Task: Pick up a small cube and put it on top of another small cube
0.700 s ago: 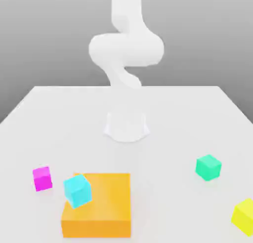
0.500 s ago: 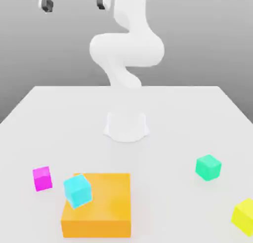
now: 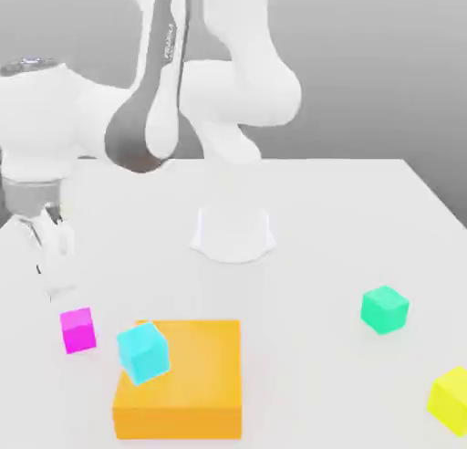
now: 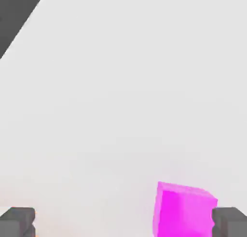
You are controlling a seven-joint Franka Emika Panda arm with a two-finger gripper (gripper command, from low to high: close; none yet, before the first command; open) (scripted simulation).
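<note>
1. The magenta cube [image 3: 78, 329] sits flat on the white surface [image 3: 319, 219], over on the exterior view's left, just beside the flat orange block [image 3: 180, 380] but not touching it. A cyan cube [image 3: 143, 351] is right at that block's left edge; I can't tell if it rests on the block or leans against it.
2. The claw [image 3: 50, 255] hangs just above and a bit behind the magenta cube. From the hand view its two fingertips [image 4: 18, 221] are spread wide, nothing between them yet, and the cube [image 4: 183, 209] sits off to one side, close to one fingertip rather than centred.
3. Handling guess: it looks like a small rigid block, probably light, matte faces so it shouldn't be too slippery. Nothing fragile about it, as far as I can see.
4. Where to grab: two opposite flat side faces, around mid height, fingers square to the faces. It looks slightly turned relative to the claw, so a little wrist twist could help.
5. Main risk, I'd say, is coming down off-centre and nudging the cube sideways with one finger.
6. The green cube [image 3: 384, 309] and yellow cube [image 3: 451, 400] are well apart on the other side.
</note>
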